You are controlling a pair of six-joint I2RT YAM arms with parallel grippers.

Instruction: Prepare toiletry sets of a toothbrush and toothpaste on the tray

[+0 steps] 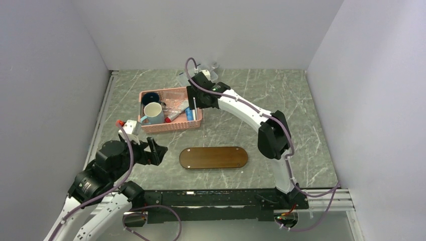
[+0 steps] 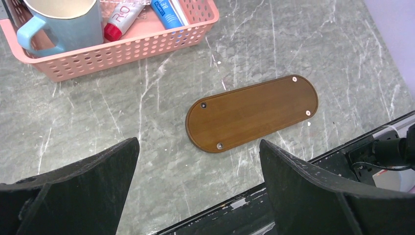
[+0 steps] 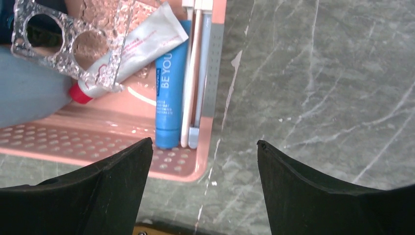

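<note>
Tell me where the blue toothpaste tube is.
In the top view, the blue toothpaste tube lies in the pink basket, at its right end, beside the toothbrushes along the right wall.

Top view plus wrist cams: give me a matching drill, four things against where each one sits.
1. tray
2. blue toothpaste
3. pale blue mug
4. right claw

A. lying in the pink basket beside the toothbrushes
B. outside the basket, nothing on it
C. over the basket's right wall, open
D. standing upright in the basket

Pairs: 1-B, 2-A, 3-D, 4-C.
</note>
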